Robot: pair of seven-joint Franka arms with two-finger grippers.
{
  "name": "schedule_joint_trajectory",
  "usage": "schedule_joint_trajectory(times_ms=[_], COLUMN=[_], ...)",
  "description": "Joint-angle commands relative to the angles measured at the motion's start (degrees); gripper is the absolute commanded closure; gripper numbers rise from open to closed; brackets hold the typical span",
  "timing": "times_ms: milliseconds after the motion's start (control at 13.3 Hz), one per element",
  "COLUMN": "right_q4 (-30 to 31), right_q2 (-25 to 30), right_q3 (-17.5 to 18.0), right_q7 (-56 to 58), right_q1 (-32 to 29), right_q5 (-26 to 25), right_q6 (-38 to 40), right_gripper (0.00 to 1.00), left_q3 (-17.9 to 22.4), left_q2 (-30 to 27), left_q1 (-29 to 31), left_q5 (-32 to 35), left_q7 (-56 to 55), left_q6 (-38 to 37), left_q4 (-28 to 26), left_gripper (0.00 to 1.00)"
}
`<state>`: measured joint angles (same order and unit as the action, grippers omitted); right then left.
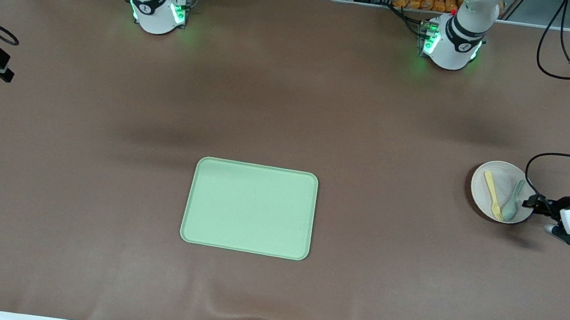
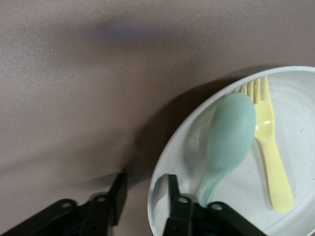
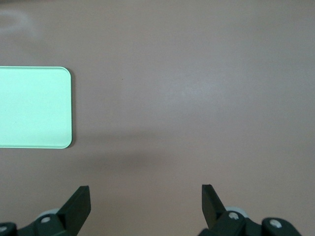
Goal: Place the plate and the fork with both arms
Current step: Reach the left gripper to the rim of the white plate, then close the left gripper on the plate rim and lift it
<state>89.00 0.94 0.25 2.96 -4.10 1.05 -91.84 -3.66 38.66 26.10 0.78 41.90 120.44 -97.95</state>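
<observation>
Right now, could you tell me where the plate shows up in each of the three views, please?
Front view: the plate lies at the left arm's end of the table, the left gripper at its rim.
Left wrist view: the plate fills the lower right corner.
Right wrist view: not in it.
Shared landmark: the fork lying in it.

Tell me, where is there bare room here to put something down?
The green tray is bare, and so is the brown table around it. It is crowded only at the left arm's end: the plate carries fork and spoon, the left tool straddling its rim.
</observation>
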Motion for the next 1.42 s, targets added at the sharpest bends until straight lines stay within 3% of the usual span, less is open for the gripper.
schedule_joint_trajectory(times_ms=[0, 450, 1124, 1349], right_q4=[-0.58, -0.58, -0.49, -0.41], right_q2=[-0.23, -0.23, -0.23, -0.23], right_q3=[0.89, 0.89, 0.89, 0.89], right_q7=[0.65, 0.65, 0.73, 0.91], right_q1=[-1.53, -1.62, -1.70, -1.79], right_q5=[1.06, 1.06, 1.06, 1.06], right_q6=[0.52, 0.43, 0.52, 0.52], right_gripper=[0.00, 0.00, 0.00, 0.00], left_q3=[-0.03, -0.64, -8.90, -13.55], left_q2=[-0.25, -2.09, -2.80, -0.97], left_q1=[-0.17, -0.08, -0.08, -0.52], left_q5=[0.10, 0.10, -2.44, -2.18], left_q7=[1.17, 1.34, 2.31, 2.57], left_q6=[0.85, -0.03, -10.48, -13.55], left_q4=[-0.14, 0.39, 7.94, 12.50], left_gripper=[1.00, 1.00, 1.00, 1.00])
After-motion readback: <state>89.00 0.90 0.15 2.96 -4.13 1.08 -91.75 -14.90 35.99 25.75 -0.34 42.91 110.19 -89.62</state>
